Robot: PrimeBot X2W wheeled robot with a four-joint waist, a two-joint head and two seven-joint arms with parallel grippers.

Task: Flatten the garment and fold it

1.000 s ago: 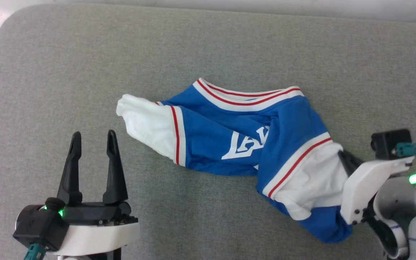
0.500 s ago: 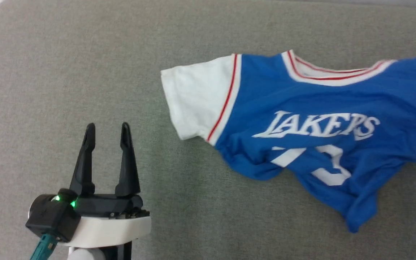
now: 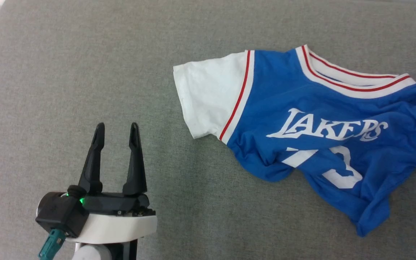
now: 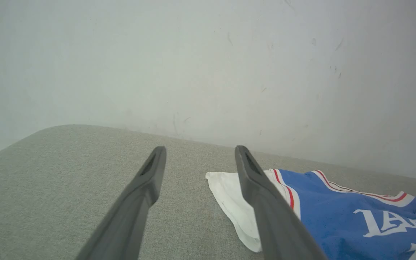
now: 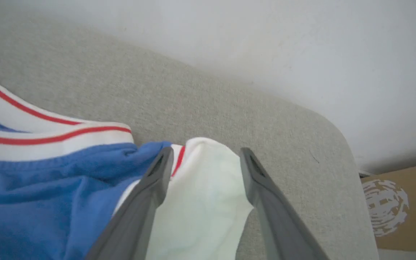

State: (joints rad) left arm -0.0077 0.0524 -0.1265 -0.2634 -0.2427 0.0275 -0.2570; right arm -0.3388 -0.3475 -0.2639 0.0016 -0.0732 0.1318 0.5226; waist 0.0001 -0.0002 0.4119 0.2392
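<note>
Head view crops the garment point(image 3: 276, 90) at right; left gripper point(image 3: 117, 126) and right gripper point(image 5: 206, 151) both gape, empty.

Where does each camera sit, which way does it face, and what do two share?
Head view: on the head, facing down at the garment on the grey surface; open left gripper lower left.
Left wrist view: on that wrist, facing along its fingers toward the wall; white sleeve beside them.
Right wrist view: on that wrist, facing along the open right gripper at the other sleeve; box at right.
Shared: head and left wrist views both show the same white sleeve.
</note>
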